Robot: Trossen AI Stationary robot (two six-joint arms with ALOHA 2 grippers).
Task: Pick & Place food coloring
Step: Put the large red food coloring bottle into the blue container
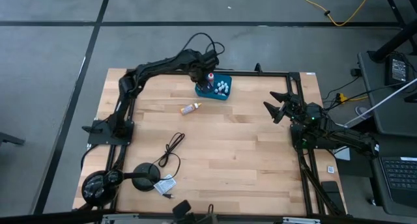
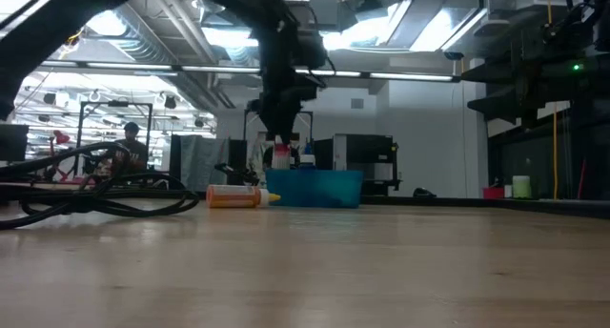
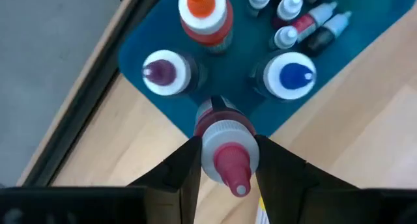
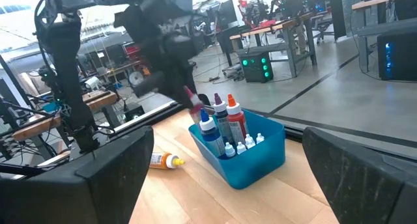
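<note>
Red-capped bottle (image 3: 223,152) is pinched between my left gripper (image 3: 225,164) fingers, cap toward the wrist camera, body pointing down at the near corner of the teal tray (image 1: 215,94). I'm hanging over that tray at the far edge of the table (image 1: 260,159); low view puts the bottle at about rim height, so I judge this as the place step, not yet released.

Already standing in the tray: orange-tipped bottle (image 3: 206,17), purple-tipped one (image 3: 164,72), blue-tipped one (image 3: 292,76), plus a cluster of small droppers (image 3: 287,22) at the far side. Free slot looks like the corner right under my load, between purple and blue.

One orange bottle (image 1: 191,108) lies on its side on the wood, just beside the tray, well apart from me. Probably the next pick.

Next move, as I see it: lower straight, keep the bottle upright, clear the purple and blue caps, then release. Risk: tipping a neighbour or catching the rim.

Right gripper (image 1: 281,105) is parked at the table's right side, fingers spread wide, holding nothing.
</note>
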